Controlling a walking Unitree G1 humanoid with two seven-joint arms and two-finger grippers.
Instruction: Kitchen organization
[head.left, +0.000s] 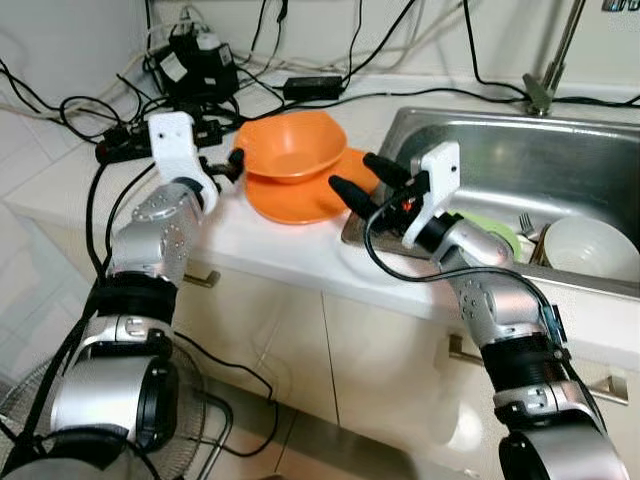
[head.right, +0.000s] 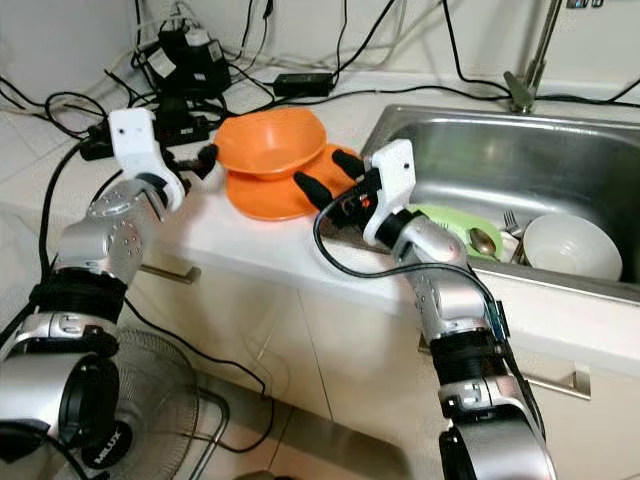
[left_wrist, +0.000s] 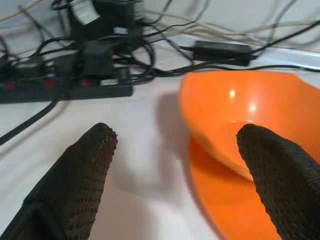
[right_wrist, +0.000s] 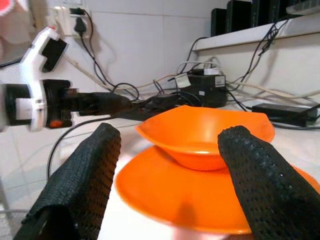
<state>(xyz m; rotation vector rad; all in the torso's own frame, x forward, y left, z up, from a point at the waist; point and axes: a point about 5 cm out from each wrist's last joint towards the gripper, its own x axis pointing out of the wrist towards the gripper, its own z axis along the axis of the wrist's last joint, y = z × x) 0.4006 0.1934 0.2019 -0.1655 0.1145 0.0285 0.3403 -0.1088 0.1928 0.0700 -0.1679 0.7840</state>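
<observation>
Orange bowl (head.left: 288, 145): sits on an orange plate (head.left: 300, 200) on the white counter (head.left: 120, 190), just left of the steel sink (head.left: 520, 160); it looks tipped a little on the plate.
Left gripper (head.left: 236, 163): at the bowl's left rim, fingertips about touching it; in the left wrist view its two black fingers (left_wrist: 80, 170) stand wide apart — one out over bare counter, the other in front of bowl and plate; nothing is held.
Right gripper (head.left: 362, 180): reaching in from the sink side, at the plate's right edge; its fingers (right_wrist: 85, 175) are spread wide too, and from its wrist the bowl and plate lie between them, a little way ahead; holding nothing.
Sink: a white bowl (head.left: 588, 248), a green dish (head.left: 498, 232) and some cutlery (head.left: 527, 224) lie in it near the front; the tap (head.left: 545, 85) stands behind.
Back of counter: a black power strip (left_wrist: 65, 90), adapters and a tangle of cables (head.left: 60, 105) — close behind the orange bowl.
</observation>
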